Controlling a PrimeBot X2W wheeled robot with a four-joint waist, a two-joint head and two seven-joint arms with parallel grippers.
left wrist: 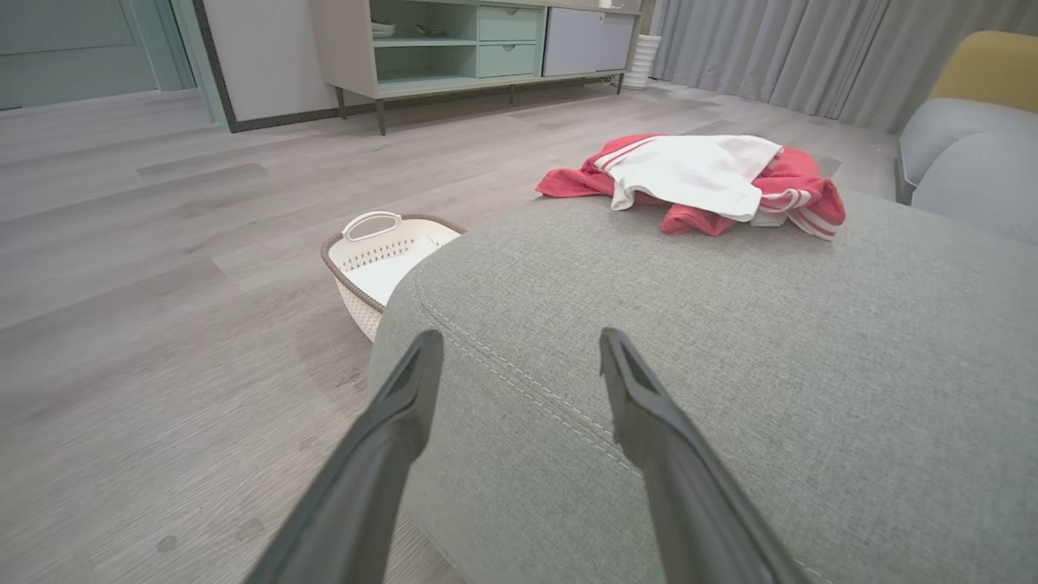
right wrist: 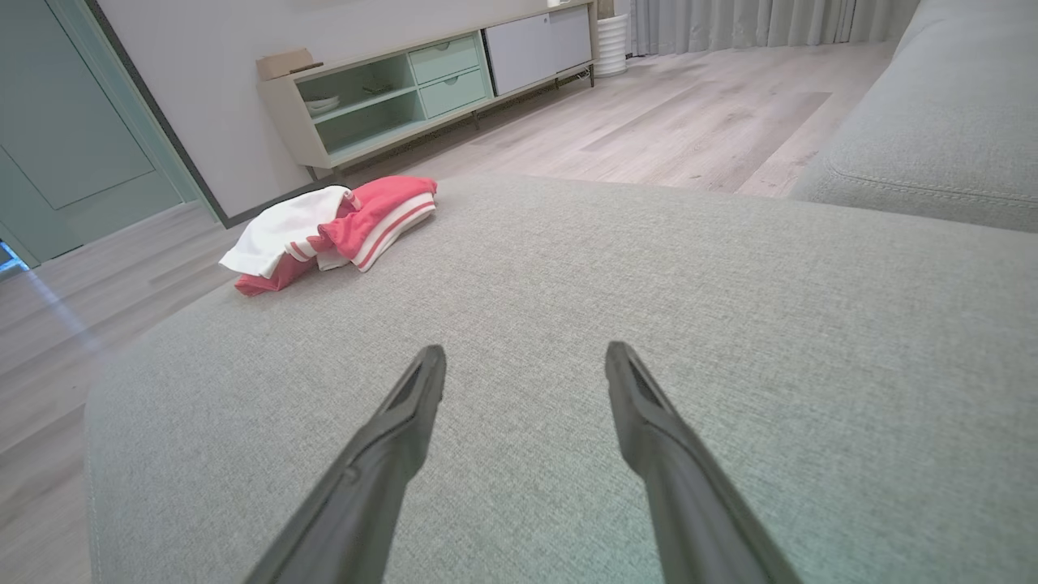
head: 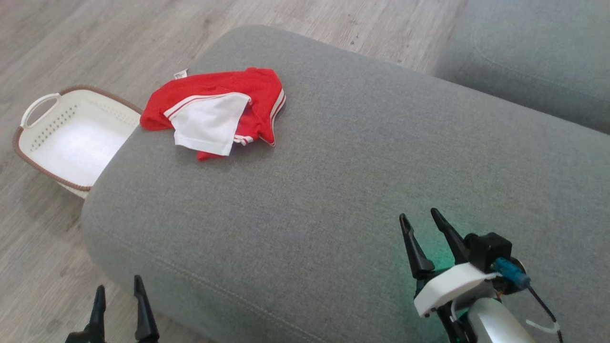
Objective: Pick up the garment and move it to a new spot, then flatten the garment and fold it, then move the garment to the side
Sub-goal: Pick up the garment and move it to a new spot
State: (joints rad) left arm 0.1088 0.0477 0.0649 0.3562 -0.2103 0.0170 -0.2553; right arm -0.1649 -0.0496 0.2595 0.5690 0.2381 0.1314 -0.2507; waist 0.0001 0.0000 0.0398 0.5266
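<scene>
We keep both hands empty, fingers apart: left hand [head: 119,282] off the ottoman's [head: 310,200] near-left corner, right hand [head: 419,214] above its near edge. The garment [head: 214,109] lies crumpled at the far-left edge, by the basket [head: 62,143].

Ottoman [head: 333,190] beneath the right end effector [head: 419,214]: woven cloth, matt, coarse-textured. Garment [head: 214,109] ahead of it: soft, matt cloth. Basket [head: 71,138]: smooth perforated plastic. Floor [head: 47,47]: matt wood grain.
</scene>
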